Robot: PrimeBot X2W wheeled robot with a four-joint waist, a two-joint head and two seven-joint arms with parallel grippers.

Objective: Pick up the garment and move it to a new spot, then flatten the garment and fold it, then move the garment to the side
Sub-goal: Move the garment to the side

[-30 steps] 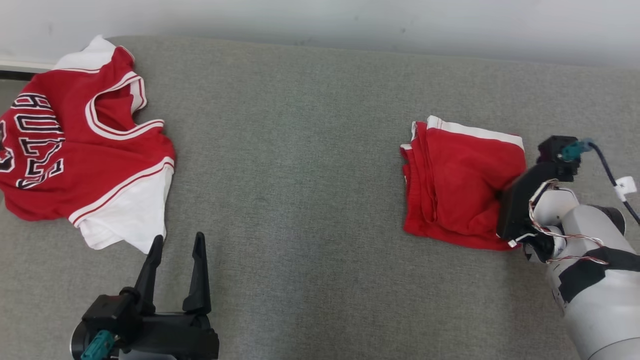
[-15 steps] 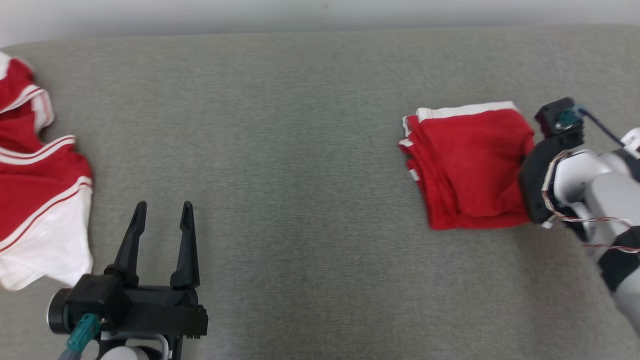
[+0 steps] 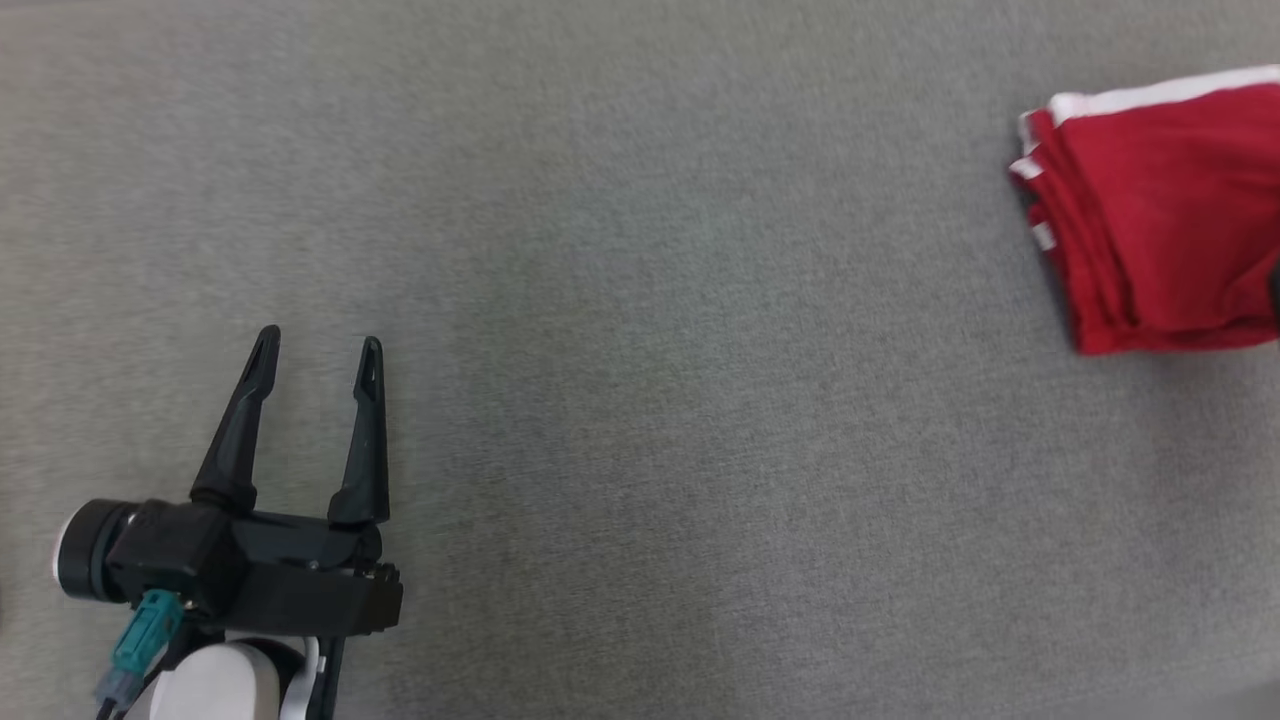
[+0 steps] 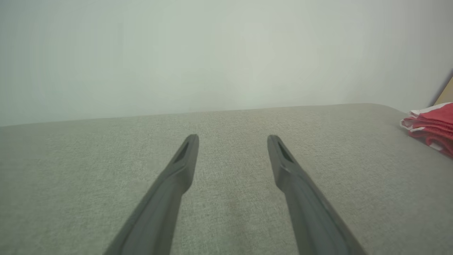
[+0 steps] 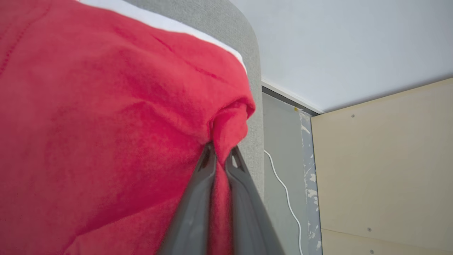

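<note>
The garment [image 3: 1165, 220] is red with white trim, folded into a thick stack at the right edge of the head view. It also shows at the far right of the left wrist view as a red garment [image 4: 430, 125]. In the right wrist view my right gripper [image 5: 220, 156] is shut on a pinch of the garment [image 5: 106, 134], with red cloth bunched between the two fingers. My left gripper [image 3: 318, 345] stands open at the lower left, fingers spread over bare grey cushion, holding nothing. The left gripper [image 4: 231, 140] points toward the pale wall.
The grey cushion surface [image 3: 650, 400] stretches wide between the left gripper and the garment. In the right wrist view the cushion's rounded edge [image 5: 253, 88] drops off to a floor strip with a white cable [image 5: 286, 198] and a beige panel [image 5: 382, 170].
The head camera has swung, so the picture shifted and the red and white jersey at the left left the view. The right gripper closed further onto the folded garment's edge.
</note>
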